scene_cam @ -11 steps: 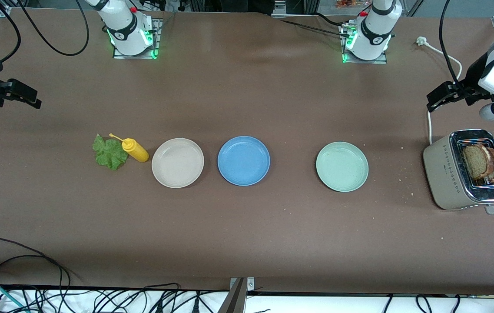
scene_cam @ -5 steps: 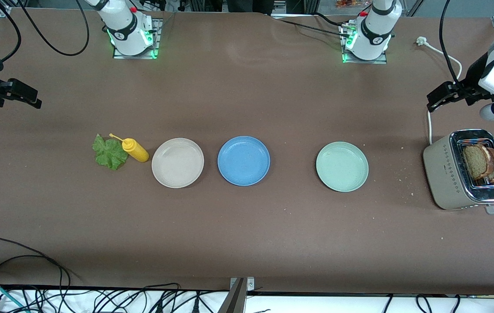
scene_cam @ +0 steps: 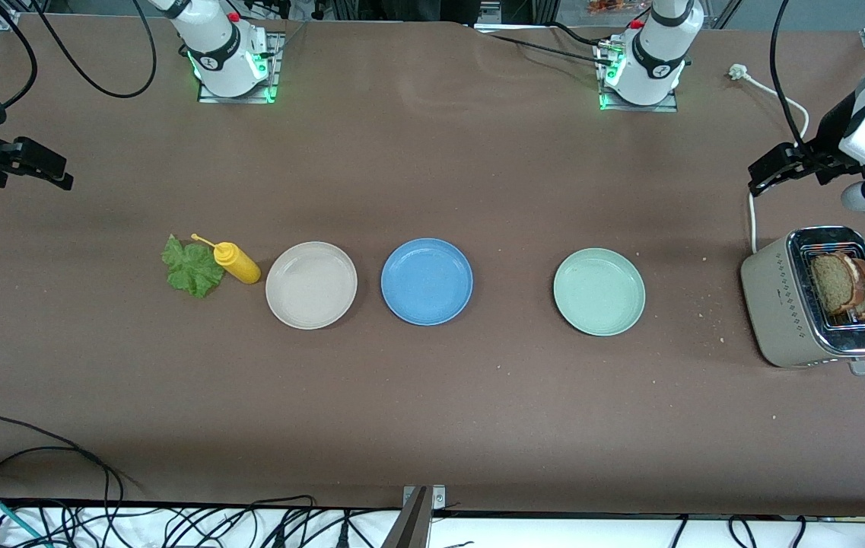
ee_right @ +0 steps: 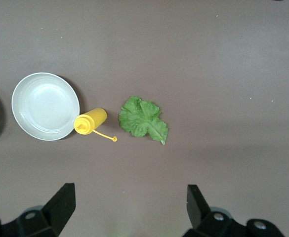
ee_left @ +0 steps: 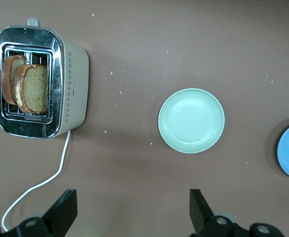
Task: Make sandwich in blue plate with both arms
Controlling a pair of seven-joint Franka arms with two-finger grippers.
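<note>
Front view: the round matte blue plate (scene_cam: pixel 426 281) lies bare between a beige plate (scene_cam: pixel 311 285) and a pale green plate (scene_cam: pixel 599 291); two brown bread slices (scene_cam: pixel 844 285) stand in the silver toaster (scene_cam: pixel 812 298). Left end effector (ee_left: pixel 132 212) and right end effector (ee_right: pixel 129 207) hang open above the tabletop (scene_cam: pixel 432 396).

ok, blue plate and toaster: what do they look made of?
Blue plate: looks like matte plastic or a fibre composite, with even colour and no glaze shine; ceramic can't be ruled out. Toaster: beige body with a satin look, painted metal or plastic; top frame around the slots is mirror-bright, likely chromed or polished metal.
</note>
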